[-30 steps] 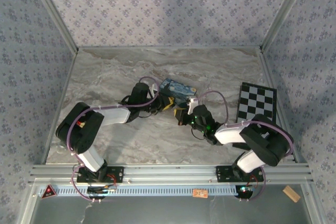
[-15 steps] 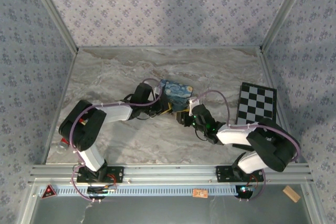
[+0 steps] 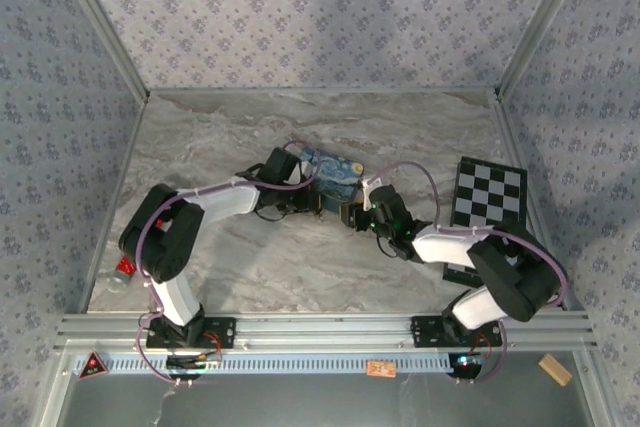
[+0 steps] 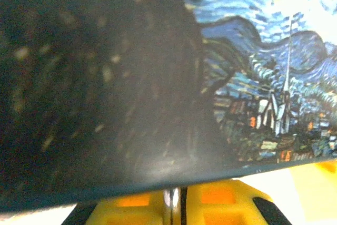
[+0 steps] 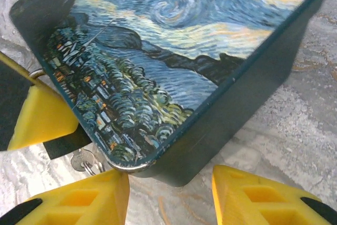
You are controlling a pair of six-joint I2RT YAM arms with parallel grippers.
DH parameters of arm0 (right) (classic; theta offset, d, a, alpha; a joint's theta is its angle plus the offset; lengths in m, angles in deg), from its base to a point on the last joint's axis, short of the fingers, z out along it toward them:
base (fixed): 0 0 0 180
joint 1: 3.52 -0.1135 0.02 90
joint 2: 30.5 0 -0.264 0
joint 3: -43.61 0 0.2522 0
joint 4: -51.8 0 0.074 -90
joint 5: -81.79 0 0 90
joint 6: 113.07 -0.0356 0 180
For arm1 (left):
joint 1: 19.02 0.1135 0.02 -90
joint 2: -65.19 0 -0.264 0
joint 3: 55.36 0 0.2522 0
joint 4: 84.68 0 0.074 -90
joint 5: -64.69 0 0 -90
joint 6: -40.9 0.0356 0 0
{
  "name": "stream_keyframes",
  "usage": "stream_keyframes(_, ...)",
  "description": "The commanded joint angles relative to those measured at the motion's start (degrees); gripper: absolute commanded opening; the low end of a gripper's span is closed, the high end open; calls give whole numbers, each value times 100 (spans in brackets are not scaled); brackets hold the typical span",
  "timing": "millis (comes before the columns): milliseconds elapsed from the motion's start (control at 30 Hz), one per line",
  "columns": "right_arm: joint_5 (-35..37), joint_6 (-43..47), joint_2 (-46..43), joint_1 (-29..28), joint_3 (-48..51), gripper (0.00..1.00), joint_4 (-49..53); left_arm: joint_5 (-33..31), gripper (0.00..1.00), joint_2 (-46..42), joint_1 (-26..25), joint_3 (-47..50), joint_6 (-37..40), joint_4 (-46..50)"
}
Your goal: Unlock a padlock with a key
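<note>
My left gripper (image 4: 176, 205) is shut on a thin silvery bar, seemingly the shackle of the padlock (image 4: 171, 202), right under the near edge of the blue swirl-painted box (image 4: 253, 77). From the right wrist, one left finger (image 5: 42, 114) presses at the box's left corner, with a dark block (image 5: 63, 143) under it. A small silver key (image 5: 84, 159) on a ring pokes out just below that. My right gripper (image 5: 168, 185) is open, its fingers astride the box's near corner, holding nothing. From above, the left gripper (image 3: 318, 202) and right gripper (image 3: 356, 214) meet in front of the box (image 3: 335, 169).
A black-and-white checkerboard (image 3: 490, 197) lies at the right of the marble table (image 3: 220, 137). A small red object (image 3: 125, 267) sits at the table's left front edge. Patterned walls close in the sides and back.
My right gripper has opened and shifted slightly farther in, toward the box. The left arm has moved lower, its jaws staying shut.
</note>
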Motion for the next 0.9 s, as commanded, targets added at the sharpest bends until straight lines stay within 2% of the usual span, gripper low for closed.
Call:
stream_keyframes(0, 638, 86, 248, 211, -288, 46, 290, -76, 3, 170, -184, -24, 582, 1151)
stream_keyframes(233, 687, 205, 360, 445, -326, 47, 118, -225, 6, 363, -264, -64, 539, 1058)
stream_keyframes(333, 619, 200, 313, 414, -304, 47, 81, -349, 11, 370, -276, -107, 539, 1062)
stream_keyframes(633, 752, 208, -201, 133, -98, 47, 295, -391, 42, -86, -281, 55, 425, 805)
stream_keyframes(867, 656, 316, -1052, 50, 75, 47, 783, -692, 68, -1397, -273, 636, 603, 583)
